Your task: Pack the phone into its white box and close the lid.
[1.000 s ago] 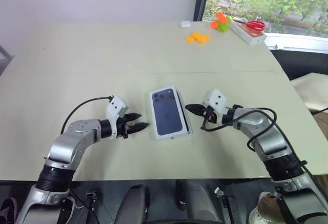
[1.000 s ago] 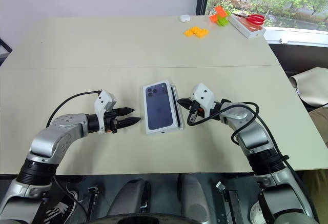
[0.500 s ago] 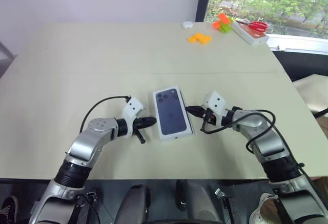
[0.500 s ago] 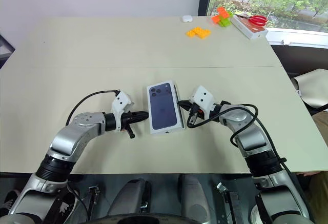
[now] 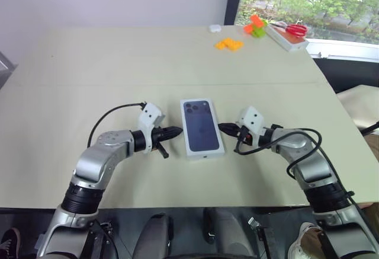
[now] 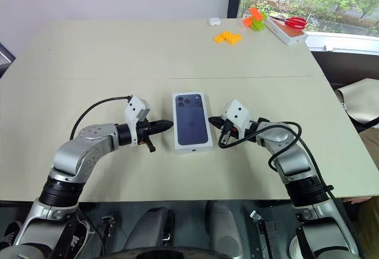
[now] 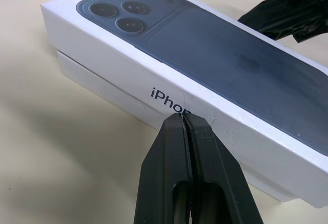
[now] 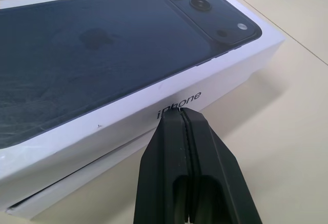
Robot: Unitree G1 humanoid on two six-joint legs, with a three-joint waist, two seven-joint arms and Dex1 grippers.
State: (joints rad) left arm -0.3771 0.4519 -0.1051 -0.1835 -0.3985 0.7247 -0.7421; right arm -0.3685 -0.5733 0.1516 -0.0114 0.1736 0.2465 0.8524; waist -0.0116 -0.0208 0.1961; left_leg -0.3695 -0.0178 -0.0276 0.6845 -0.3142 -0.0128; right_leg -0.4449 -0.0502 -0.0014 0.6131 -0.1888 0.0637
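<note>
- Sitting between the two sets of jaws, the lid (image 5: 203, 126) with its dark phone picture covers the white box (image 7: 102, 83), whose lower white edge shows as a strip under the lid's side wall.
- The lid is not fully seated: in both wrist views a band of the box stands out below it, so the lid rides a little high.
- The phone itself cannot be seen; judging by the lid being on, it is most likely already inside.
- The left gripper (image 5: 175, 132) has its jaws clenched on nothing, tips together, pointing at the lid's long side wall and right at it by the printed lettering; whether they touch I cannot tell.
- The right gripper (image 5: 224, 128) mirrors it on the opposite long side, jaws likewise clenched and empty, tips right at the lid's wall near the lettering.
- Task progress, as I judge it: packing looks done and the lid is placed; what is left is squaring and pressing the lid down until the strip of box disappears.
- Farther from the jaws, across the table (image 5: 118, 63), lie orange blocks (image 5: 228, 44), a small white object (image 5: 214, 28) and red scissors (image 5: 293, 29) on a white case near the window.
</note>
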